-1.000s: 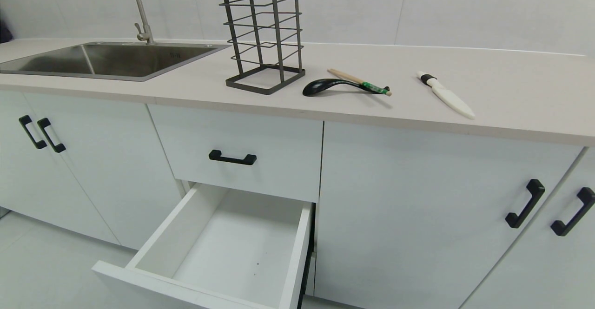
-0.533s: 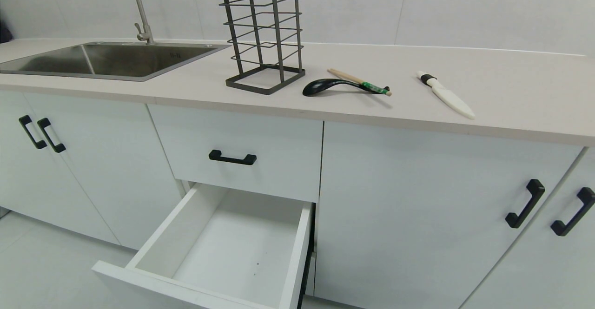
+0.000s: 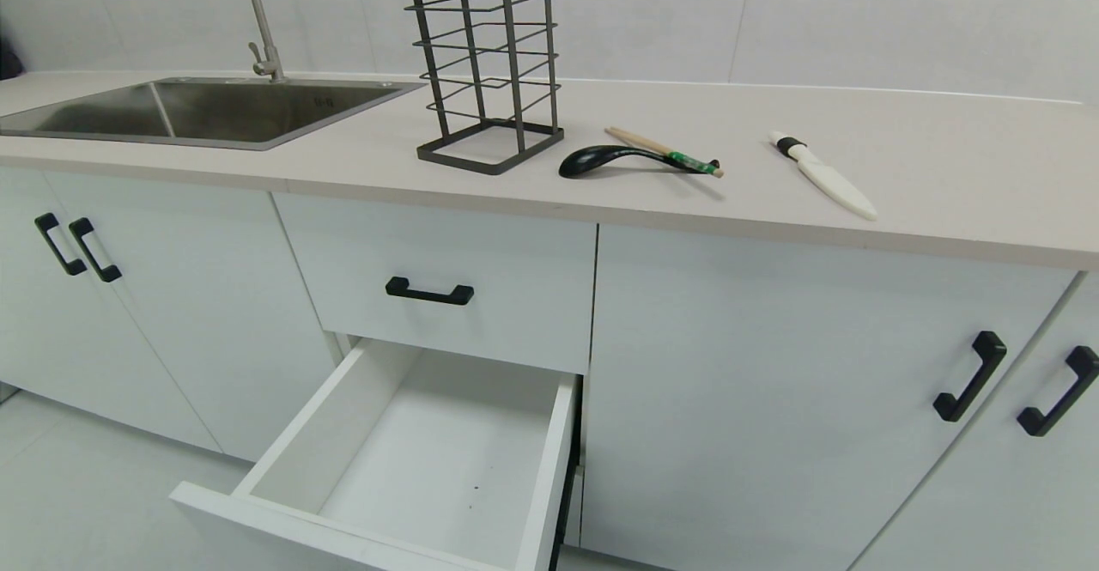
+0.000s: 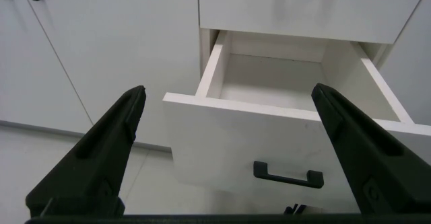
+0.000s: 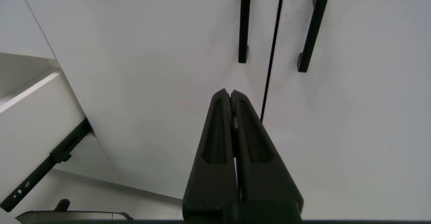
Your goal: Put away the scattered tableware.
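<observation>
The left gripper (image 4: 229, 93) is spread wide, facing the pulled-out white drawer (image 4: 269, 143), which looks ready to take things. The right gripper (image 5: 230, 96) is pressed together. High above both, the curved black spoon (image 3: 601, 159), wooden chopsticks (image 3: 657, 150) and white knife (image 3: 826, 179) lie on the pale counter (image 3: 944, 159).

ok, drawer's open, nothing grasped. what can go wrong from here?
The black curved spoon overlaps the wooden chopsticks; grasping one may drag the other. The white knife with a black band lies near the beige countertop's front edge; a nudge could drop it. The open white drawer juts out before the left end effector; lifting could clip it.
</observation>
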